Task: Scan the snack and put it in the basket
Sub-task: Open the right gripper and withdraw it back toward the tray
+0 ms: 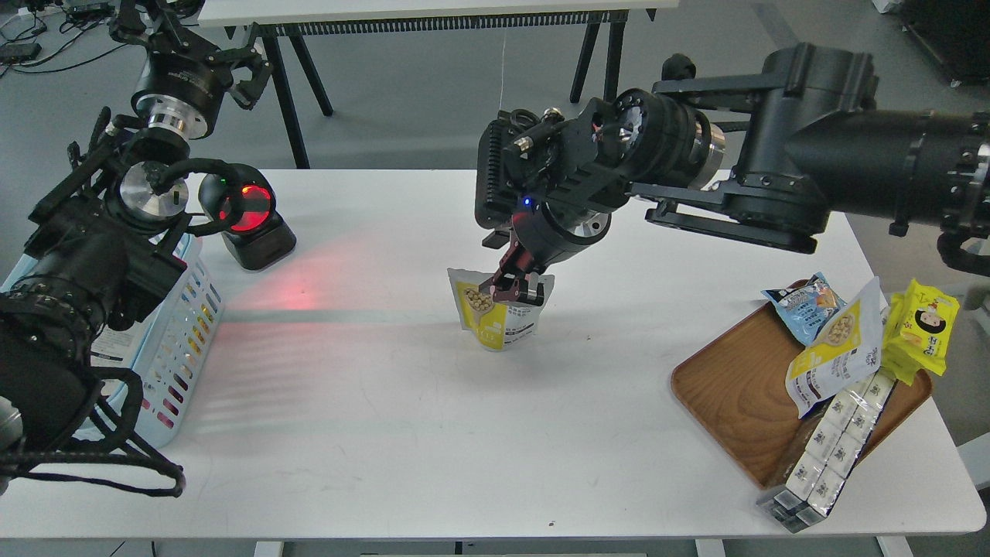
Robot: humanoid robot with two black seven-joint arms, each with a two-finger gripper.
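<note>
The snack point(489, 316), a white-grey foil pouch with a yellow panel and a picture of beige balls, stands upright at the middle of the white table. My right gripper point(517, 292) hangs over its top right part, and its fingers look spread, one on each side of the pouch's top. The light-blue slotted basket point(189, 325) stands at the left table edge, partly hidden by my left arm. My left gripper point(193, 39) is raised at the far left well beyond the basket, seen dark and from the side.
A black scanner point(247, 216) glowing red stands at the back left and throws red light on the table. A brown wooden tray point(735, 387) at the right holds a second pouch, a light-blue packet, yellow packets and white boxes.
</note>
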